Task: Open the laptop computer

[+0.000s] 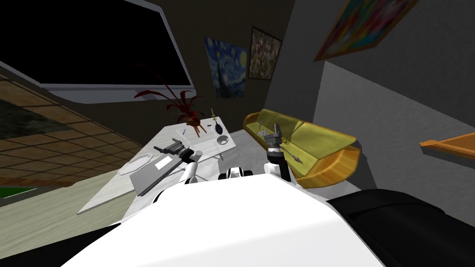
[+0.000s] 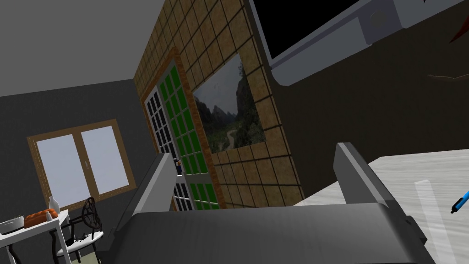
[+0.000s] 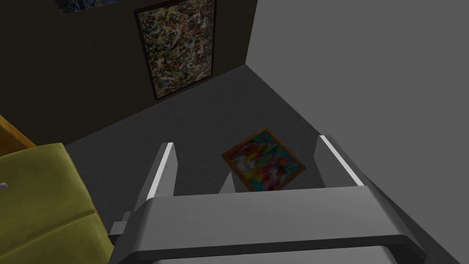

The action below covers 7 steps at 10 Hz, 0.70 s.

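The laptop [image 1: 146, 178] is a flat grey slab on the near end of the pale table [image 1: 106, 192], with a dark strip along its edge; it lies low and looks closed. My left gripper [image 1: 158, 149] hovers just past the laptop, above the table, pointing out over its left side. In the left wrist view this gripper [image 2: 256, 178] is open with nothing between its fingers, and the table's edge [image 2: 412, 174] lies beside it. My right gripper [image 1: 273, 130] is raised off to the right in front of the sofa, and it [image 3: 247, 169] stands open and empty.
On the table are a white plate [image 1: 135, 163], a small white cup [image 1: 198, 154], a bowl [image 1: 223, 140], a red plant [image 1: 185, 109] and a blue pen [image 2: 460, 203]. A yellow-green sofa [image 1: 301, 143] stands to the right. The dark shape at my right side is part of my own body.
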Tool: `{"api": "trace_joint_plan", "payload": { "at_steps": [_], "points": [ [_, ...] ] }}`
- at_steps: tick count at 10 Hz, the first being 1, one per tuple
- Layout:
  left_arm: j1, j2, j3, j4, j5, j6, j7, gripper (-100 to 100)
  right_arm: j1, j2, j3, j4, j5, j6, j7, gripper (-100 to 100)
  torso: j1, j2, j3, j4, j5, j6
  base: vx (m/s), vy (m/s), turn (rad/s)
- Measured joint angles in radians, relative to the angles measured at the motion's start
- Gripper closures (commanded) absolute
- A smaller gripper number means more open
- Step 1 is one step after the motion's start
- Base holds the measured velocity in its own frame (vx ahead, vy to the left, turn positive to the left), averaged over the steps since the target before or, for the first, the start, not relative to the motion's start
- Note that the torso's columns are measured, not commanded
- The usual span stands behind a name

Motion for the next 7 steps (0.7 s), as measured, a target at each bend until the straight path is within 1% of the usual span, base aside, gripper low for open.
{"api": "trace_joint_plan", "payload": {
  "at_steps": [1,2,3,4,5,6,7],
  "points": [
    [0.007,-0.007,-0.02,-0.022,-0.013,0.026,0.014,-100,0.0,0.0,0.0,0.0,0.0,0.0,0.0,0,-0.002,-0.003,-0.002,-0.001,0.0,0.0,0.115,-0.088,0.273],
    [0.014,-0.01,-0.029,-0.039,-0.019,0.047,0.023,-100,0.0,0.0,0.0,0.0,0.0,0.0,0.0,0,0.001,0.001,0.0,0.0,0.0,0.001,0.109,-0.078,0.388],
    [0.024,-0.021,-0.045,-0.064,-0.029,0.071,0.033,-100,0.0,0.0,0.0,0.0,0.0,0.0,0.0,0,0.002,0.002,0.001,0.001,0.001,0.0,0.15,-0.113,0.441],
    [0.047,-0.034,-0.064,-0.114,-0.04,0.107,0.041,-100,0.0,0.0,0.0,0.0,0.0,0.0,0.0,0,0.001,0.001,0.001,0.0,0.0,0.0,0.114,-0.096,0.322],
    [0.049,-0.036,-0.074,-0.122,-0.046,0.128,0.05,-100,0.0,0.0,0.0,0.0,0.0,0.0,0.0,0,0.002,0.002,0.001,0.0,0.001,0.001,0.109,-0.073,0.404],
    [0.058,-0.043,-0.091,-0.139,-0.058,0.148,0.065,-100,0.0,0.0,0.0,0.0,0.0,0.0,0.0,0,0.004,0.002,0.001,0.001,0.001,0.0,0.054,-0.039,0.088],
    [0.059,-0.044,-0.093,-0.142,-0.059,0.153,0.068,-100,0.0,0.0,0.0,0.0,0.0,0.0,0.0,0,0.004,0.005,0.003,0.001,0.001,0.002,-0.023,0.011,-0.241]
  ]
}}
